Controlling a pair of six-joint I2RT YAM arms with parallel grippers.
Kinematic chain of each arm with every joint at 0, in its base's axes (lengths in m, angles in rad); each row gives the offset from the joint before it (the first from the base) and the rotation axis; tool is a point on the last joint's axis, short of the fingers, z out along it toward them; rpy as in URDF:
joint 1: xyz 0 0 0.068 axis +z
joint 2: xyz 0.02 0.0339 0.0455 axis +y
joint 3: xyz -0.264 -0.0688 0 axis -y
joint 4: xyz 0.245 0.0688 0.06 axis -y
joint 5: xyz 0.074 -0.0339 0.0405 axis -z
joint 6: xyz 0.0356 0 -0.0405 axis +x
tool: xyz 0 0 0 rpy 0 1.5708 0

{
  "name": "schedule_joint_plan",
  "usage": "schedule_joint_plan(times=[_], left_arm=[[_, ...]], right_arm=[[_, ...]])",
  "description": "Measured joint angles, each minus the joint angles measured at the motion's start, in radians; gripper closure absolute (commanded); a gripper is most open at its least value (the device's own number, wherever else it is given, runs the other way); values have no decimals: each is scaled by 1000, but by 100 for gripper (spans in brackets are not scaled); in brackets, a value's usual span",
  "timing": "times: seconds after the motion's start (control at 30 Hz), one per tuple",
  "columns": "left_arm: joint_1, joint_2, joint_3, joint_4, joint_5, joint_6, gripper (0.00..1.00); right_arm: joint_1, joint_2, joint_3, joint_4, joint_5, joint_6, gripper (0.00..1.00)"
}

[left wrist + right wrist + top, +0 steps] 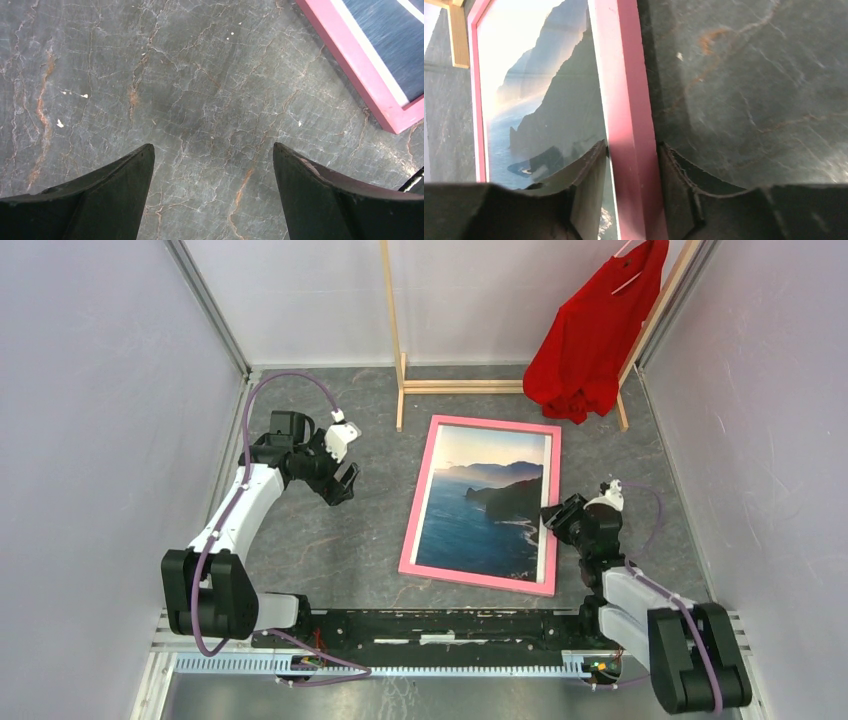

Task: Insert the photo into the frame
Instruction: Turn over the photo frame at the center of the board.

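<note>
1. Right gripper (633, 146) has one finger on each side of the frame (421, 495)'s right pink edge. One finger is over the picture side and the other is over the table (340, 550). I cannot tell if it is pinching the edge or just sitting around it.
2. Left gripper (212, 150) is spread wide over bare table, well to the left of the frame, and holds nothing.
3. The frame lies flat with its pink side up, right of the middle. The photo (485, 505) of the sea shows inside it, facing up.
4. If the right arm lifts while it is pinching, one side of the frame may tip up. The photo could then slip out of place.
5. If the arm pulls off sideways, a finger may catch the edge and drag the frame along the table.
6. The inner finger is very near the shiny picture. It could rub it or leave a mark.
7. A push toward the far side may bump the frame into the foot of the clothes rack (400, 380).
8. The left gripper is too far off to hold the frame steady.
</note>
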Motion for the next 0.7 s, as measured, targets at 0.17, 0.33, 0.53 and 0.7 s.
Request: schedule_joint_plan(times=[0.17,0.33,0.53,0.7], left_arm=[[0,0,0,8,-2,0,2],[2,-1,0,13,-3,0,0],[19,-1,-35,64,-1,-8,0],[113,-2,-106,185,29,-64,0]], right_arm=[[51,123,50,57,15,-6,17],[77,171,118,50,-31,-61,2],[77,119,175,-134,10,-176,2],[76,-87,167,-194,307,-334,2]])
